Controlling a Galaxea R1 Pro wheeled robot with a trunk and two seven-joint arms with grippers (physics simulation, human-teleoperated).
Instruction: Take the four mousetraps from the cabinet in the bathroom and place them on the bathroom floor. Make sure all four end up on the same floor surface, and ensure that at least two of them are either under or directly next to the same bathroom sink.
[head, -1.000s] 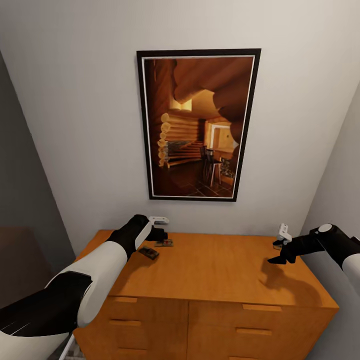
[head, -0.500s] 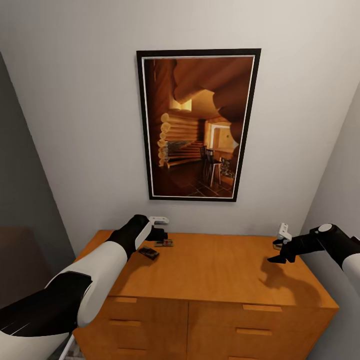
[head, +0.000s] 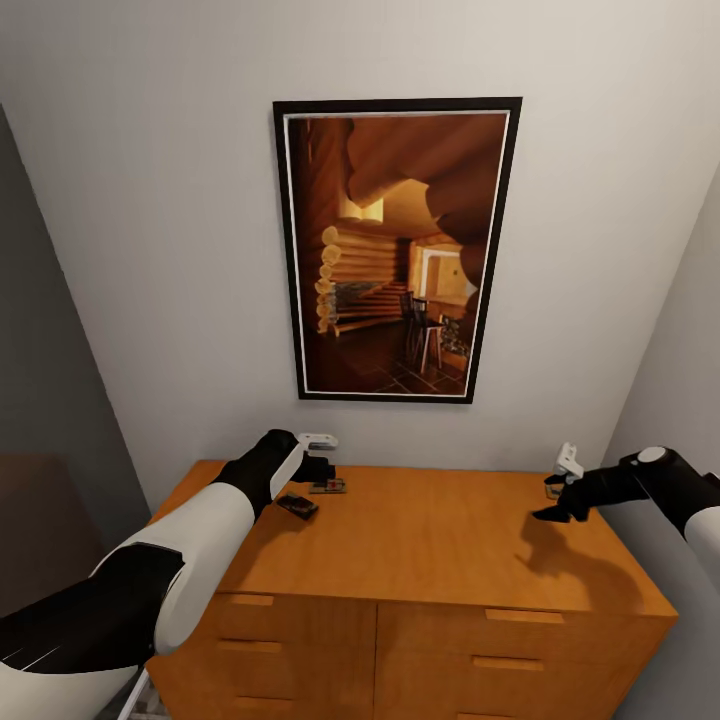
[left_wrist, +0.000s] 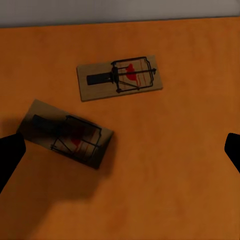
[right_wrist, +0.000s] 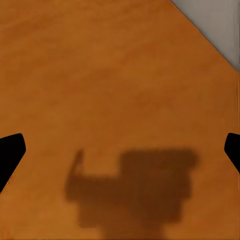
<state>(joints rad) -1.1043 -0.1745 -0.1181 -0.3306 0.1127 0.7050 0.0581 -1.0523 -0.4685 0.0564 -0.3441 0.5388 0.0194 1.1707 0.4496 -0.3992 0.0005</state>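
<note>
Nearest the camera in the head view, the drawer fronts (head: 300, 640) of the orange-brown cabinet (head: 440, 545) carry matching wooden bar handles. Above them lies the cabinet's smooth flat top, which runs back to a pale wall (head: 150, 250).

The left arm (head: 190, 545) reaches over the top's near left part toward its back left corner. The left gripper (head: 322, 468) hangs above that corner; in the left wrist view its two dark fingertips (left_wrist: 9, 157) sit at opposite edges of the frame, wide apart, with nothing between them.

Two mousetraps lie flat on the cabinet top below that gripper. The nearer trap (head: 297, 505) (left_wrist: 66, 134) lies at an angle and partly in the gripper's shadow. The farther trap (head: 328, 486) (left_wrist: 120, 77) lies just beyond it, close to the wall. The two are near each other but apart. Each shows dark wire and a red patch on a tan board.

The right gripper (head: 556, 500) hovers over the right part of the top, well apart from the traps. In the right wrist view its fingertips (right_wrist: 11, 150) are likewise spread wide over bare wood, with its shadow (right_wrist: 135, 187) cast below.

On the wall behind hangs a black-framed picture (head: 395, 250) of a log-cabin interior.
</note>
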